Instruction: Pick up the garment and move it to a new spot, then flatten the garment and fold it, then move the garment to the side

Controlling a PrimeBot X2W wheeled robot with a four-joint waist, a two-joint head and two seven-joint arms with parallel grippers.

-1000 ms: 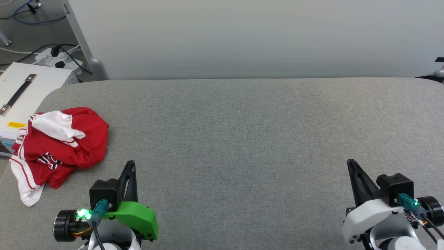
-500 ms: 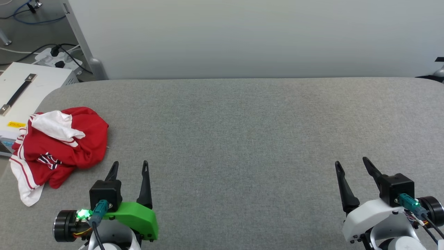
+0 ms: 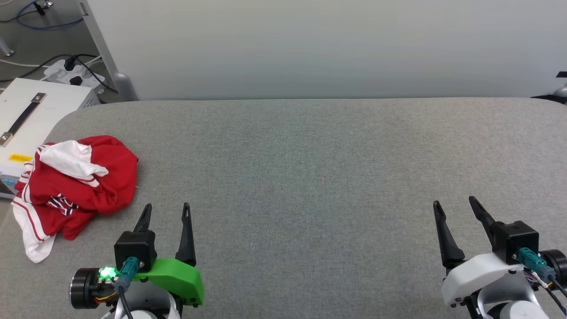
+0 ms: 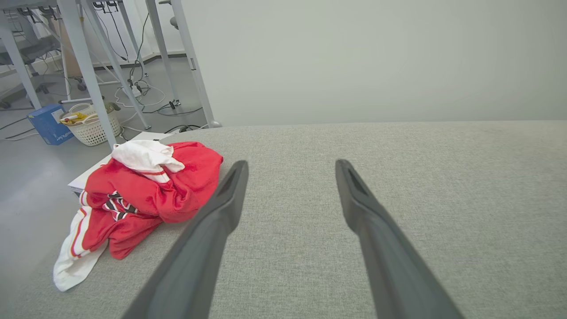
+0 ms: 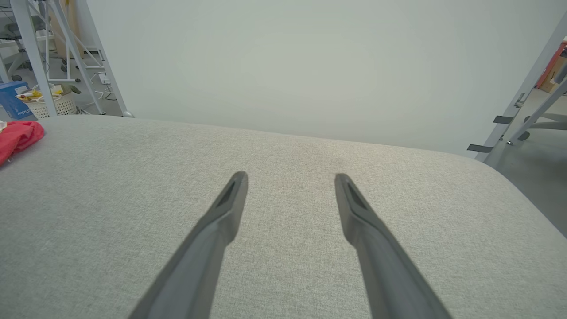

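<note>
Red garment (image 3: 104,179) just beside white box (image 3: 57,99)

The garment (image 3: 75,186), red with white sleeves, lies crumpled at the table's left edge.

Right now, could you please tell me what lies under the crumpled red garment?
The garment rests on the grey padded table, its left side overlapping the edge and part of a white box beside it. Anything beneath the heap is hidden.
</note>
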